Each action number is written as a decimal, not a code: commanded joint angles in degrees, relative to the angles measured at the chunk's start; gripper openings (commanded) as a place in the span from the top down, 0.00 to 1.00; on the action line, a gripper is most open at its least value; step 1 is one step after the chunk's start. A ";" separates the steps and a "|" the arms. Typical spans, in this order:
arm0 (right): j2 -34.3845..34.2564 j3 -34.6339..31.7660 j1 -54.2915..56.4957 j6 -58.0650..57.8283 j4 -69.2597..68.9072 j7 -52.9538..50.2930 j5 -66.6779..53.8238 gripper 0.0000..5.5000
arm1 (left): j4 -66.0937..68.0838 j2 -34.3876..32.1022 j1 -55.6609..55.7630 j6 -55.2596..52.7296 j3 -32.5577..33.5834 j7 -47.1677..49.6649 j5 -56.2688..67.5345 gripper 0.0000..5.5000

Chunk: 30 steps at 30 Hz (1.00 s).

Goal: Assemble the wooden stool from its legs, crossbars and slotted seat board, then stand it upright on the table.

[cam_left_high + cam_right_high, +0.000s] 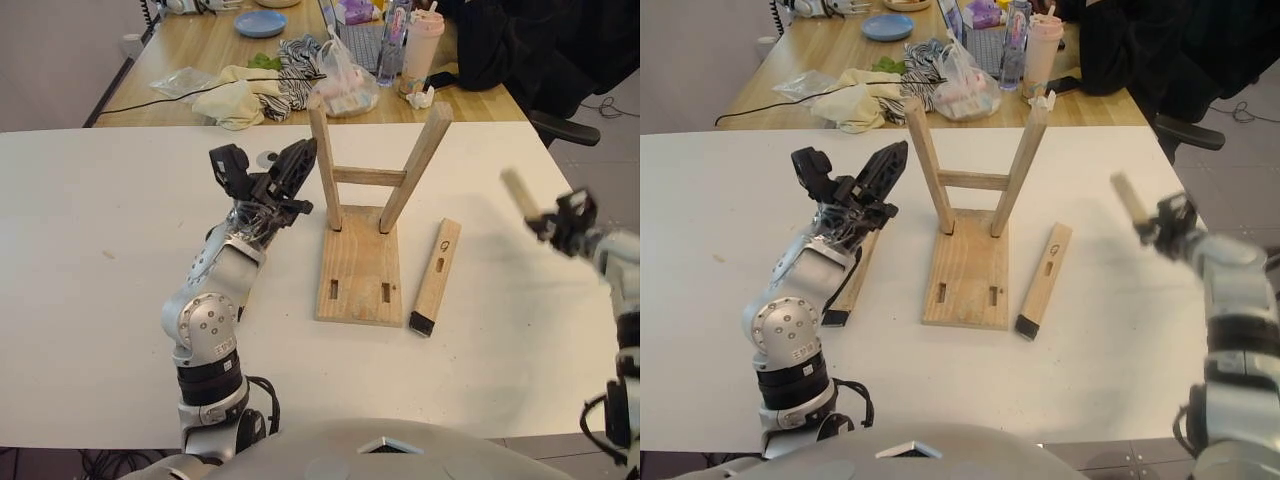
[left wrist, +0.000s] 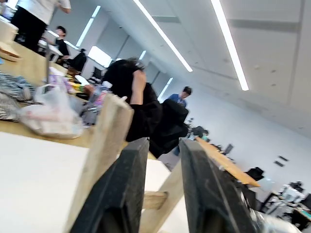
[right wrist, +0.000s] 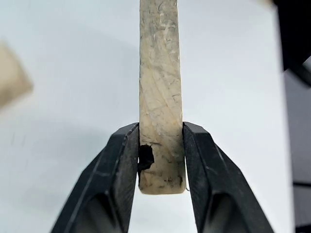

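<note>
The slotted seat board (image 1: pixel 357 268) lies flat mid-table. Two legs (image 1: pixel 323 165) (image 1: pixel 418 160) stand in its far slots, joined by a crossbar (image 1: pixel 369 177). A loose leg (image 1: pixel 437 275) lies just right of the board, and another leg (image 1: pixel 852 282) lies on the board's left, partly under my left arm. My left gripper (image 1: pixel 303 153) hovers open and empty just left of the left standing leg (image 2: pixel 104 141). My right gripper (image 3: pixel 160 145) is held above the table's right side, shut on a short crossbar (image 1: pixel 518 192) that points up and to the left.
Behind the white table (image 1: pixel 90 250) stands a wooden desk (image 1: pixel 180 50) with cloths (image 1: pixel 250 92), a plastic bag (image 1: pixel 343 88), a cup (image 1: pixel 420 50) and a blue plate (image 1: pixel 260 22). A black chair (image 1: pixel 560 125) is at the far right.
</note>
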<state>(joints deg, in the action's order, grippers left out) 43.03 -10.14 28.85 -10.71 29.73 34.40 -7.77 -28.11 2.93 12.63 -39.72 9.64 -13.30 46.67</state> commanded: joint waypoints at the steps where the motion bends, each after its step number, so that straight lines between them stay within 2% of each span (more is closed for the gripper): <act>1: -7.27 2.39 9.91 4.08 -18.35 5.21 -8.43 0.77 | -0.83 -0.18 5.96 1.51 1.54 0.09 6.21 0.68; 6: -12.22 9.17 3.32 -0.45 -40.32 8.49 -15.40 0.77 | 1.98 -1.76 16.00 0.72 1.77 2.21 12.25 0.53; 13: -16.86 14.12 -6.32 -4.76 -52.88 2.95 -15.17 0.77 | 5.81 -6.25 20.31 -4.67 -0.29 2.84 17.36 0.52; 19: -20.58 15.89 -10.41 -6.04 -57.13 -2.78 -13.86 0.77 | 12.37 -10.87 24.18 -8.61 1.73 4.99 20.49 0.68; 26: -25.66 18.61 -12.40 -4.30 -56.95 -7.84 -11.16 0.77 | 16.35 -15.75 26.65 -12.13 2.60 3.04 23.13 0.86; 29: -26.44 19.13 -12.83 -4.12 -56.00 -7.97 -10.56 0.77 | 18.67 -17.40 28.09 -12.82 2.21 1.48 22.12 0.90; 30: -26.82 19.39 -13.13 -4.31 -55.64 -8.23 -10.52 0.70 | 19.45 -17.91 28.43 -12.82 2.37 1.24 21.87 0.91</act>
<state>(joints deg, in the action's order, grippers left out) 18.07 9.01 15.92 -15.65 -26.31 26.10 -18.05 -10.48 -13.40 39.46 -52.05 11.93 -11.52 69.75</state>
